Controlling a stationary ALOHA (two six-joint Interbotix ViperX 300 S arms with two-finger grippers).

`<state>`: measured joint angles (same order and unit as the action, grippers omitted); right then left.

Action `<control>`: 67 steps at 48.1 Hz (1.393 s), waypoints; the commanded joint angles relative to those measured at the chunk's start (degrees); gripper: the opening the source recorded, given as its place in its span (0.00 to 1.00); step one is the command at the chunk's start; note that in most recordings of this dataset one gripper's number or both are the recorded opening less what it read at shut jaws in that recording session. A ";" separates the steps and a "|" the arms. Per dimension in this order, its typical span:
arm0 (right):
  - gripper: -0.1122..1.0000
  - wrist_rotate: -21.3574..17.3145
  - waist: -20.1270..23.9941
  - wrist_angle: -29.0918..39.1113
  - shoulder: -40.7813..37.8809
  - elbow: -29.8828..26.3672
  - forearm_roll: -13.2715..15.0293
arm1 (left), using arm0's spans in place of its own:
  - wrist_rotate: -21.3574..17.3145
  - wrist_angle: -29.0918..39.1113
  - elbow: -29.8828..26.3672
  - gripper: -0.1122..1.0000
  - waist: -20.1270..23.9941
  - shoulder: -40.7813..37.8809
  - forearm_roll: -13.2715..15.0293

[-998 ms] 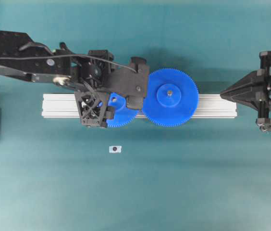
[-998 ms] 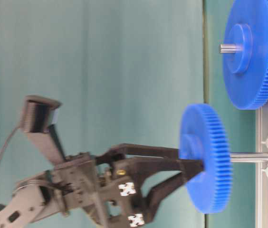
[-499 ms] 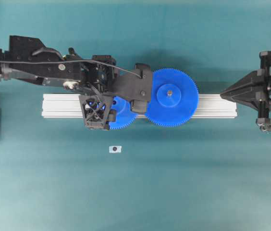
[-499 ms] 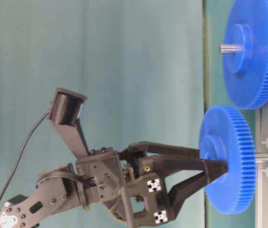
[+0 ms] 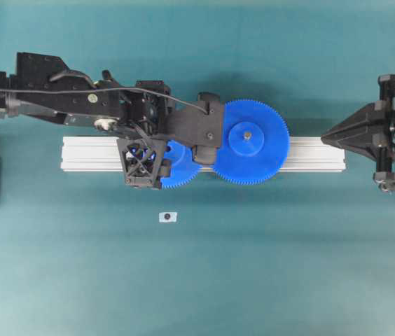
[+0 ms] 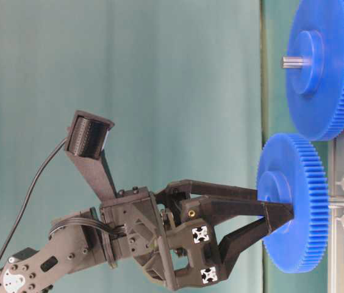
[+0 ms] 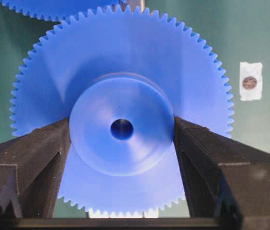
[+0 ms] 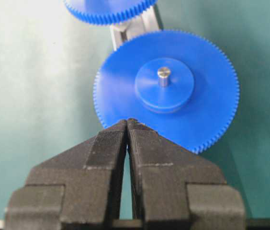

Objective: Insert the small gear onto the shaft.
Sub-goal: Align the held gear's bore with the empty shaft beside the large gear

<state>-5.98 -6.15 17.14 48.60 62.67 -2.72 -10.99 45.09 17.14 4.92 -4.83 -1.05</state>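
In the overhead view the left gripper (image 5: 173, 150) sits over the ribbed rail (image 5: 309, 154), clamped on the small gear (image 5: 181, 168), whose toothed edge peeps out below the black fingers and touches the rim of the wider gear (image 5: 248, 141); compared with a second ago the gripper has come down a little, the two gears staying side by side. The right gripper (image 5: 326, 134) is parked at the rail's far end, well apart from both gears, and a small white tag (image 5: 167, 217) lies on the mat below the rail. The table-level view shows the change best: a long stretch of the shaft (image 6: 339, 202) was bare a second ago, and now only a short stub shows between the gear's back face and the rail, so the gear has travelled nearly all the way down and, in my judgement, the insertion is almost done, with only a final seating push and a release left. In the left wrist view the fingers (image 7: 27, 153) press on opposite sides of the raised hub, the centre hole midway between them and dark. In the right wrist view that gripper's pads meet with nothing between them, pointing at the wider gear on its own pin.
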 commanded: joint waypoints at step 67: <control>0.20 -1.32 0.09 -0.62 -0.26 -0.62 -0.18 | 0.53 2.46 -2.46 0.82 0.09 -2.37 -0.18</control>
<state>-6.42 -6.06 17.05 48.52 62.58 -2.72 -10.46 47.55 14.59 4.83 -6.94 -1.14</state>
